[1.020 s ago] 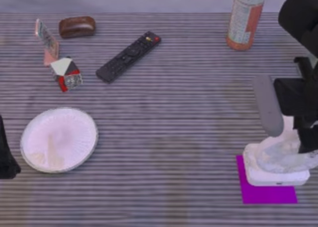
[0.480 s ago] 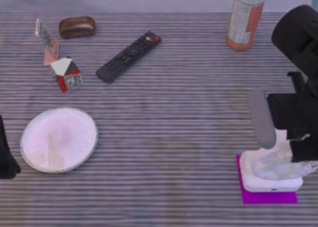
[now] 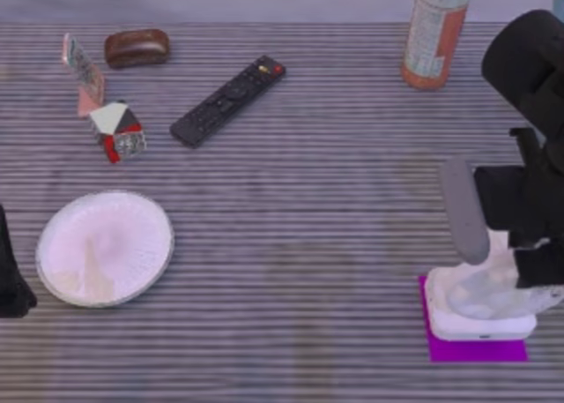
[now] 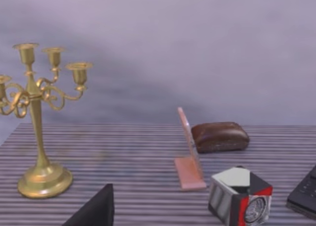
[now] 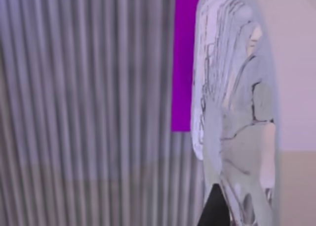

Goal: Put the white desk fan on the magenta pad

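The white desk fan (image 3: 483, 315) stands upright with its rectangular base on the magenta pad (image 3: 476, 350), at the table's front right. Strips of the pad show in front of the base and at its left. My right gripper (image 3: 520, 262) comes down over the fan from above and is shut on its upper part. In the right wrist view the fan (image 5: 232, 112) fills the picture beside the pad (image 5: 183, 63), with one dark fingertip (image 5: 215, 211) against it. My left gripper (image 3: 11, 284) is parked at the left edge, open and holding nothing.
A round white plate (image 3: 104, 248) lies front left. A black remote (image 3: 227, 101), a patterned cube (image 3: 117, 130), a pink stand (image 3: 82, 72) and a brown loaf (image 3: 137, 47) sit at the back left. A bottle (image 3: 434, 33) stands back right. A brass candelabra (image 4: 39, 117) shows in the left wrist view.
My right gripper has carried the fan slightly left and down, setting its base squarely on the pad. In the last half second nothing has visibly moved.
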Robot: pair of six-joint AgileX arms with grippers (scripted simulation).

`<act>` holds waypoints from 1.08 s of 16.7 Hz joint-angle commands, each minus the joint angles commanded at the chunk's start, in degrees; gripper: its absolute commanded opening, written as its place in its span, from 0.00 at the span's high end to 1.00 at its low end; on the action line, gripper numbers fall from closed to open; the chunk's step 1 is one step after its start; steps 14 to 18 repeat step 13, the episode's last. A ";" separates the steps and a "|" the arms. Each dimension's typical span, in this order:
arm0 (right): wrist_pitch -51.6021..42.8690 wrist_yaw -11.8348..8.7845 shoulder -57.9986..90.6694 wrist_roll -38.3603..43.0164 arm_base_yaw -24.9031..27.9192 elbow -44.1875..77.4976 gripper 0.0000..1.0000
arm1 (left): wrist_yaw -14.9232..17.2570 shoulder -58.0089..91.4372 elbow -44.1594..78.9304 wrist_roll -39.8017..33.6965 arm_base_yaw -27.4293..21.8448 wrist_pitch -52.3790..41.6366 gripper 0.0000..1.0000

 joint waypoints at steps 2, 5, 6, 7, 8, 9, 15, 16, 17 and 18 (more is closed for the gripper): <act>0.00 0.00 0.00 0.00 0.00 0.00 0.40 | 0.00 0.00 0.00 0.00 0.00 0.00 0.00; 0.00 0.00 0.00 0.00 0.00 0.00 0.17 | 0.00 0.00 0.00 0.00 0.00 0.00 0.00; 0.00 0.00 0.00 0.00 0.00 0.00 0.10 | 0.00 0.00 0.00 0.00 0.00 0.00 0.00; 0.00 0.00 0.00 0.00 0.00 0.00 0.02 | 0.00 0.00 0.00 0.00 0.00 0.00 0.00; 0.00 0.00 0.00 0.00 0.00 0.00 0.00 | 0.00 0.00 0.00 0.00 0.00 0.00 0.00; 0.00 0.00 0.00 0.00 0.00 0.00 0.00 | 0.00 0.00 0.00 0.00 0.00 0.00 0.00; 0.00 0.00 0.00 0.00 0.00 0.00 0.00 | 0.00 0.00 0.00 0.00 0.00 0.00 0.00; 0.00 0.00 0.00 0.00 0.00 0.00 0.00 | 0.00 0.00 0.00 0.00 0.00 0.00 0.00; 0.00 0.00 0.00 0.00 0.00 0.00 0.00 | 0.00 0.00 0.00 0.00 0.00 0.00 0.00; 0.00 0.00 0.00 0.00 0.00 0.00 0.00 | 0.00 0.00 0.00 0.00 0.00 0.00 0.00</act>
